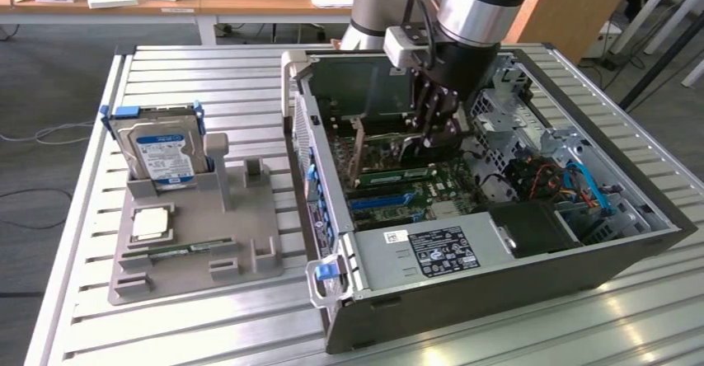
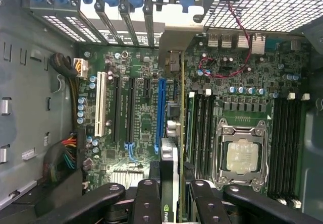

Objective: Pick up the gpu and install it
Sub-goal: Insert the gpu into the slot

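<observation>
gpu (image 2: 170, 156) gripped edge-on by the hand (image 2: 174, 201), down over the motherboard (image 2: 141, 108) slots, can't tell if seated, inside the open pc case (image 1: 616, 242), on the worktop (image 1: 198, 325) half toward the exterior view's right

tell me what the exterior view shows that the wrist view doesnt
Exterior view: the arm, the hard drive standing in the grey holder beside the case, and the labelled power supply. Wrist view: a straight-on look at the processor socket, the white expansion slot and a red wire. Both: the gripper closed on the gpu, held edge-on over the motherboard.
</observation>
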`<state>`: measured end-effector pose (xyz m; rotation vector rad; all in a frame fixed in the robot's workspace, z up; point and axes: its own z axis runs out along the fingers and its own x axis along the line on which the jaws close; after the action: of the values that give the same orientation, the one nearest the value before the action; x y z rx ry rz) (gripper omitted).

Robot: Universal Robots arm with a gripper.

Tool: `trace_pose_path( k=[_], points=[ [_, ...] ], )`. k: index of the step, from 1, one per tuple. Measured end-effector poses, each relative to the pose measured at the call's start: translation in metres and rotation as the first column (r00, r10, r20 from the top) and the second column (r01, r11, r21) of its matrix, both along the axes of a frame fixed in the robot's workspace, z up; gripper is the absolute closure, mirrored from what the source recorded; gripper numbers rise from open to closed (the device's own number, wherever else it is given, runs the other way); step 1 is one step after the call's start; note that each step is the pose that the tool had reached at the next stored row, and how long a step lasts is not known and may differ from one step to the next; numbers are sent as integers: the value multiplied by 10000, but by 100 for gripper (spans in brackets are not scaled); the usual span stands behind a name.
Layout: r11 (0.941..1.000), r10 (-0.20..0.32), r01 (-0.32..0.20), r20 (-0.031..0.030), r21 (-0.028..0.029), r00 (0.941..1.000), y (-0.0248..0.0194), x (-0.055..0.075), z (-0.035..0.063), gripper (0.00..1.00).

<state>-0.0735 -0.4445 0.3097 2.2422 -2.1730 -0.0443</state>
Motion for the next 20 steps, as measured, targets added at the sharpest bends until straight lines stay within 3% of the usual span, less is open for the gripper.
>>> trace_pose_path(
  k=[20],
  points=[
    [9999, -106, 106, -18, 1, 9999, -30, 1, -54, 73]
  ],
)
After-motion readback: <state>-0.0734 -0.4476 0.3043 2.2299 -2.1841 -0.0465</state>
